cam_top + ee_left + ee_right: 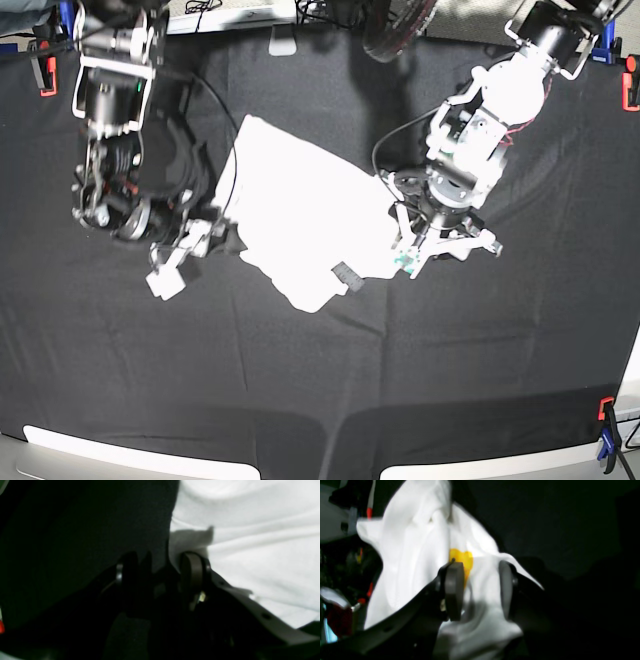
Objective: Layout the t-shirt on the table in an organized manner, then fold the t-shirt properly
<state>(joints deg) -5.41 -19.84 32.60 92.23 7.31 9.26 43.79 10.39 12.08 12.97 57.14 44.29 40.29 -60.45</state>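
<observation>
Where the black cloth of the table point(320, 380) fills nearly the whole base view, red clips point(46, 75) and blue clips point(66, 14) are seen along its far edge and at its near right corner. The t-shirt point(300, 215) is spread near the middle of the table, somewhat toward the far side, as a crumpled white shape with its plain side up and its outline uneven. In the right wrist view a patch of yellow print point(461, 560) is shown on the bunched cloth.

The two arms are placed at opposite sides of the shirt. The right gripper point(478, 587) is set at the shirt's edge on the base view's left, and its jaws are seen standing apart with a thick bunch of white cloth lying between them; the cloth is touched by both fingers point(454, 590), so a fold of the shirt is held there. A small white part is seen on that gripper.

The left gripper point(160, 577) is held above the shirt's opposite edge. Its jaws are seen apart, with one finger point(192, 572) over the white cloth and the other over the black table; the edge is not pinched.
</observation>
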